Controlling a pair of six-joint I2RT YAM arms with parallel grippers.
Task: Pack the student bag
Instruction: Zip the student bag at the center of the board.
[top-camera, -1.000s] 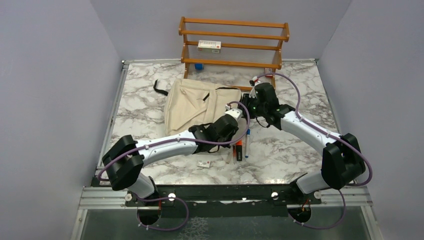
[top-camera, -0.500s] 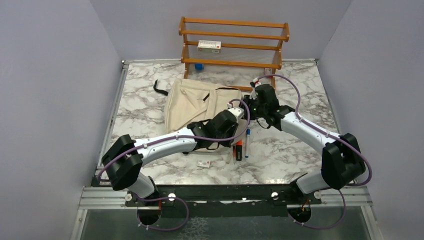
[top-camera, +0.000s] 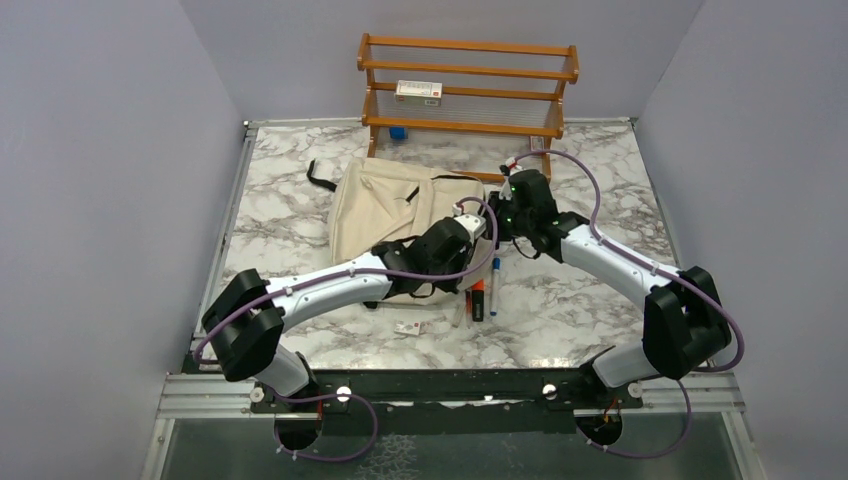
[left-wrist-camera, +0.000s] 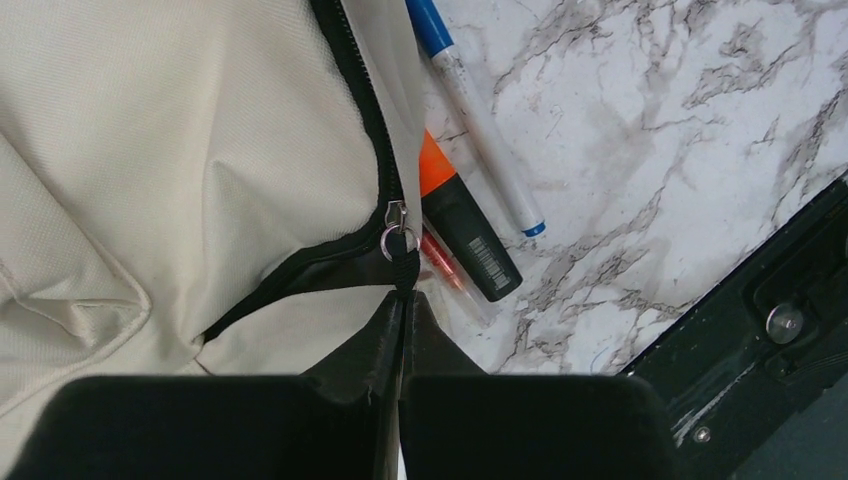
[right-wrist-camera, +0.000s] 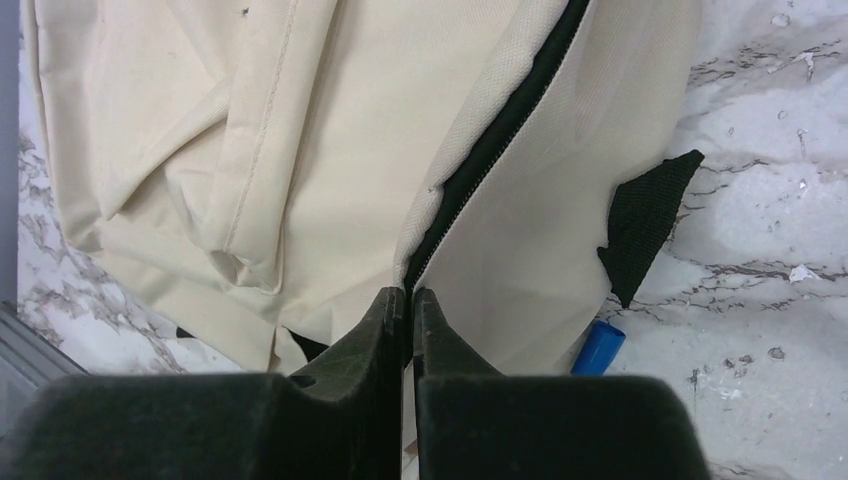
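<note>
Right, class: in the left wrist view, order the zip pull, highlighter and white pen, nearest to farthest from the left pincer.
1. Zip pull on the bag, held by the left pincer.
2. Highlighter, right of it.
3. White pen, farther right.

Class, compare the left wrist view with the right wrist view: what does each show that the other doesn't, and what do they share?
Left wrist only: the zipper pull and an orange highlighter. Right wrist only: a black triangular strap tab. Both: the cream student bag, its black zipper and the marble table.
</note>
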